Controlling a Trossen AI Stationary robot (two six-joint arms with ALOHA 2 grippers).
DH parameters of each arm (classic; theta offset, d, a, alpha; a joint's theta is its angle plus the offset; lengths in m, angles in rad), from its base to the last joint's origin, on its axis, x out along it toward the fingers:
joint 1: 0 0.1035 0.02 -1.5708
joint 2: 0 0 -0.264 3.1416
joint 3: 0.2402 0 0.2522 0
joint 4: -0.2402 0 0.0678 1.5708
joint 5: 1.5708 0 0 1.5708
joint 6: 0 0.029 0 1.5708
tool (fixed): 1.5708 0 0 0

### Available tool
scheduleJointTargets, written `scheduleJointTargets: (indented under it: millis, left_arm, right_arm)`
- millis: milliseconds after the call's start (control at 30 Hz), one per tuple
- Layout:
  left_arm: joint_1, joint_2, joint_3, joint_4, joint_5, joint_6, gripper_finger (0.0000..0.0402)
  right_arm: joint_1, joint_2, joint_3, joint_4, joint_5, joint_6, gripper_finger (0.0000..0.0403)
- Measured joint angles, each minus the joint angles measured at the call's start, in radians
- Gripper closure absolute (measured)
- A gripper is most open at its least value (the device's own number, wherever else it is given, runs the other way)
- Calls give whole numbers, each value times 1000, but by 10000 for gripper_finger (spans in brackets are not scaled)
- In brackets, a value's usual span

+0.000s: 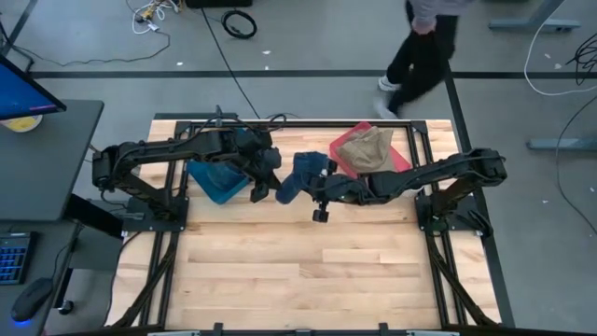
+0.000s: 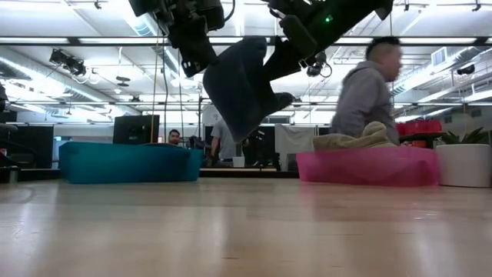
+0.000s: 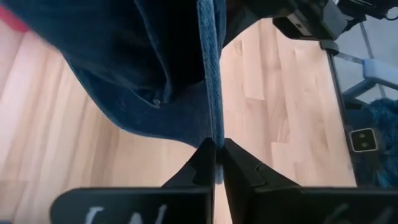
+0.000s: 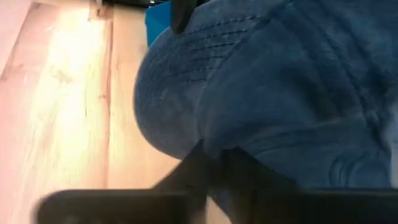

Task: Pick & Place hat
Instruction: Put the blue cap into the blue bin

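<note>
left hand: clenched on the edge of the blue hat. In my wrist view the two fingers are pinched right onto a thin fold of denim, no gap.

left arm: reaching in from the counter's left edge, stretched across over the teal bin, hand up off the wood near the far middle of the counter.

right hand: pushed up against the other side of the same hat. My wrist view is mostly blue fabric behind the fingers, so I honestly can't tell if they're pinching it or not.

right arm: coming in from the right edge, low and long, passing just in front of the pink bin.

hat: hanging in the air between my two hands, clear of the counter, drooping down in the low view. It sits between the two bins, near the far edge.

teal bin: far left part of the counter, partly under my left arm.

pink bin: far right part, with a tan hat lying in it.

beyond the counter: a person walking on the floor past the far edge; a monitor on a desk to the left.
</note>
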Motion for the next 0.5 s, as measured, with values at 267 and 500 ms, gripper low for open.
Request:
scheduleJointTargets:
  millis: [267,500]
  left_arm:
    - [-1,0,0,-1,-124,16,357]
    - [-1,0,0,68,-131,75,294]
  right_arm:
    - [-21,0,0,3,-51,1,390]
    - [-26,0,0,16,-59,1,396]
